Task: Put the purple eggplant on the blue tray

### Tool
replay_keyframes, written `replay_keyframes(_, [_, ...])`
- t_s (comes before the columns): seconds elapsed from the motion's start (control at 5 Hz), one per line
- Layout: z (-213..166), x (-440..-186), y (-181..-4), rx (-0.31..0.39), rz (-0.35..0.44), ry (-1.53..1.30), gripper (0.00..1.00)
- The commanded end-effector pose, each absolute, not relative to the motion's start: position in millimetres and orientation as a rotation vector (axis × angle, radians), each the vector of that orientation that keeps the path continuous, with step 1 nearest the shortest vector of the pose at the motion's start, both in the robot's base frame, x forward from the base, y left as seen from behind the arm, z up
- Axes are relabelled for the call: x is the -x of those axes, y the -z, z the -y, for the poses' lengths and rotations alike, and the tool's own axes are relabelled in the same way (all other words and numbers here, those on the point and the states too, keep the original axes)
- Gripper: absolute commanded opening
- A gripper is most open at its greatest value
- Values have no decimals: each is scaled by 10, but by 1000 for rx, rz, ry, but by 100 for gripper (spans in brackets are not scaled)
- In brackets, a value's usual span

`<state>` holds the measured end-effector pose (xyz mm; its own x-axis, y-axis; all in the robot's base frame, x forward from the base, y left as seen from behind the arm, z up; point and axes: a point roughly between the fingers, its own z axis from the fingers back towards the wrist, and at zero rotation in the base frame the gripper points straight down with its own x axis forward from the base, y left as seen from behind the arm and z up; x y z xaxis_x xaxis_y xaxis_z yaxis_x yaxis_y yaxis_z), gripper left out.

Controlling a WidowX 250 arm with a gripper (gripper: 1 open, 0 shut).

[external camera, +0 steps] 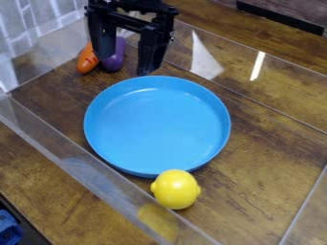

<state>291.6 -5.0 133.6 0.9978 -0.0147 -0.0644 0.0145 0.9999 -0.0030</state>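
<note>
Black end effector (pixel 125 53) points down at the back of the dark wooden table (pixel 274 134), fingers spread wide, pinching nothing. Small glossy purple eggplant (pixel 114 60) sits between the fingers, on the table, beside an orange carrot (pixel 87 63). Large round blue plastic tray (pixel 157 124) centre, bare. Yellow lemon (pixel 177 189) just in front of tray.

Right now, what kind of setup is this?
Likely a lab tabletop test cell: a wooden table fenced by clear plastic walls, with toy food, a lemon and eggplant, around a blue tray.
</note>
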Motion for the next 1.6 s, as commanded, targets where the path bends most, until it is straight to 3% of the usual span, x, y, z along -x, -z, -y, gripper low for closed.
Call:
replay_keyframes(0.0, [64, -2990, -1272, -4, -59, 91, 100])
replay_keyframes(0.6, [-78, -3226, -1281, 4, 4, 234, 100])
replay_keyframes(1.4, [-210, -3430, -1144, -32, 69, 509, 100])
